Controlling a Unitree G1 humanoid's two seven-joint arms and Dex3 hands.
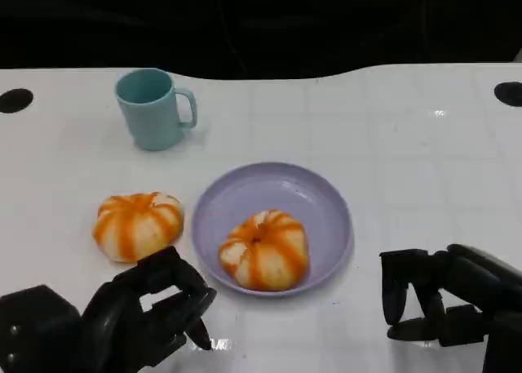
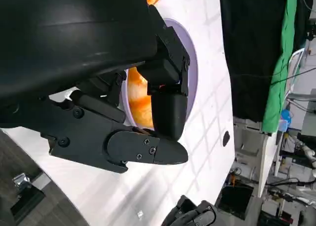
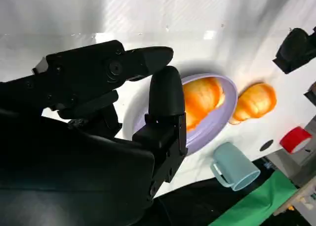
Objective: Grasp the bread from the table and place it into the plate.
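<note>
Hovering above the near left of the white counter (image 1: 408, 144), the left hand (image 1: 155, 308) has its black fingers curled loosely with nothing between them, just in front of an orange-striped bread roll (image 1: 137, 224) that lies on the bare counter. Behind that roll, toward the far edge, a pale teal mug (image 1: 153, 108) stands upright with its handle pointing right; no label or writing can be read on it. To the right of the loose roll, just beside it but apart, sits a lavender plate (image 1: 314, 195), and a second bread roll (image 1: 264, 249) of the same orange-and-white pattern lies inside it, toward the plate's near rim. In the left wrist view the plate (image 2: 191, 58) curves behind the left hand's fingers (image 2: 168, 112), with the roll partly hidden. At the near right, the right hand (image 1: 436, 295) hovers beside the plate with fingers closed together, holding nothing. From the right wrist view both rolls, the plate (image 3: 217, 122) and the mug (image 3: 236, 167) appear past that hand's fingers (image 3: 165, 95), along with a red roll of tape (image 3: 296, 138) at the edge.
</note>
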